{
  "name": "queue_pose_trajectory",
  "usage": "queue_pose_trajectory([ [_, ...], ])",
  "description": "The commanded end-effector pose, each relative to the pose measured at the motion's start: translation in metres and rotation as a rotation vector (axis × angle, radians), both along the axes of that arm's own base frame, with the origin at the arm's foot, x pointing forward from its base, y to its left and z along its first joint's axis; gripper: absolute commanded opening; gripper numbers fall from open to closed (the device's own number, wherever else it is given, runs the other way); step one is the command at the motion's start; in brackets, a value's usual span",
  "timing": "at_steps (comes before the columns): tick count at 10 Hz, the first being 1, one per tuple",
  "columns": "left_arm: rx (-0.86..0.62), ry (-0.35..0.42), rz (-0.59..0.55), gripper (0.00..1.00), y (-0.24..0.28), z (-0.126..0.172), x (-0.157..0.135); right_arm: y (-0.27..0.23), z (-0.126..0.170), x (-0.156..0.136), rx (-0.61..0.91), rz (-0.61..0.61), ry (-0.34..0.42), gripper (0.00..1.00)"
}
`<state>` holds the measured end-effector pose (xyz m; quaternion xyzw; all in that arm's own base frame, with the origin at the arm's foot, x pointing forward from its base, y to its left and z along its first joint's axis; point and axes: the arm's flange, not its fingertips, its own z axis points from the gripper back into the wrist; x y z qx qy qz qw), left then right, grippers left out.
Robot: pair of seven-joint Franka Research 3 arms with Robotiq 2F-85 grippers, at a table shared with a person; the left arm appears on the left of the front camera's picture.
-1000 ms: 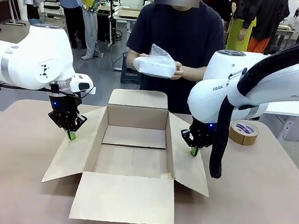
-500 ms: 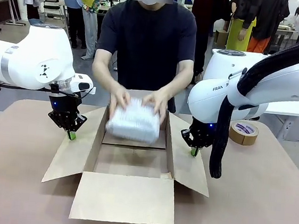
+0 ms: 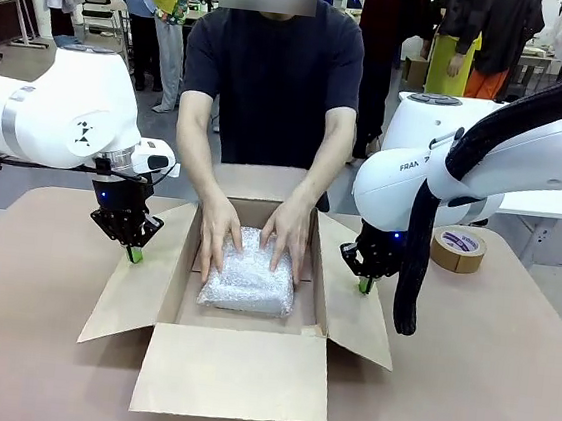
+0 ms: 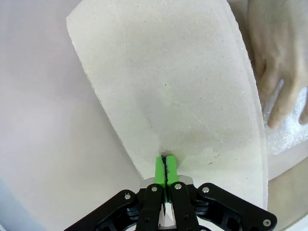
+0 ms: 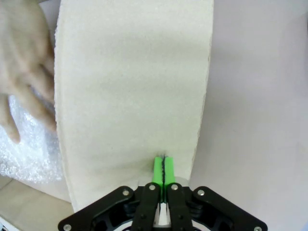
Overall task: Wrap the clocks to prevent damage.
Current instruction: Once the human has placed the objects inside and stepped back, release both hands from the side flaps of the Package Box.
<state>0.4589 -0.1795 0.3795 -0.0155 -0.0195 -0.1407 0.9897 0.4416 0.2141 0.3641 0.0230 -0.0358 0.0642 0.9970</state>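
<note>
Looked from the front first. Saw a brown box (image 3: 233, 376) lying open in the middle of the table (image 3: 16, 344), all its flaps spread out. Saw a bubble-wrap bundle (image 3: 248, 286) down inside the box, on its floor. Saw one hand (image 3: 218, 236) and the other hand (image 3: 289, 237) of a person in a dark shirt, both pressed flat on top of the bundle. Found the left gripper (image 3: 134, 253) squeezed closed with nothing in it, its green tips down on the left flap (image 3: 136, 296). Found the right gripper (image 3: 365, 285) closed the same way, empty, tips on the right flap (image 3: 351, 313). Spotted a tape roll (image 3: 458, 249) on the table, off past the right arm.

Looked through the left wrist camera next. Saw the left gripper (image 4: 166, 166) with its green pads pressed tight together, holding nothing, tips against the left flap (image 4: 168, 86). Saw one hand (image 4: 279, 62) past the far edge of that flap, fingers on the bubble-wrap bundle (image 4: 288, 132). Saw bare table (image 4: 43, 120) on the other side.

Looked through the right wrist camera last. Saw the right gripper (image 5: 164, 168) closed too, pads together, empty, tips against the right flap (image 5: 130, 86). Saw the other hand (image 5: 24, 57), blurry, resting on the bubble-wrap bundle (image 5: 24, 154) inside the box. Saw bare table (image 5: 260, 96) beside the flap.
</note>
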Motion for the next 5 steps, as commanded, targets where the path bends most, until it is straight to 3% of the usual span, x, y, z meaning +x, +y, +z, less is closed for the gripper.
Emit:
queue_pose_trajectory([
  [1, 0.000, -0.003, 0.001, 0.00, 0.0006, 0.0014, -0.0010, 0.0006, -0.0031, -0.0009, -0.002, -0.001, 0.004, 0.01],
  [5, 0.000, -0.003, 0.001, 0.00, 0.0006, 0.0014, -0.0010, 0.0006, -0.0031, -0.0009, -0.002, -0.001, 0.004, 0.01],
])
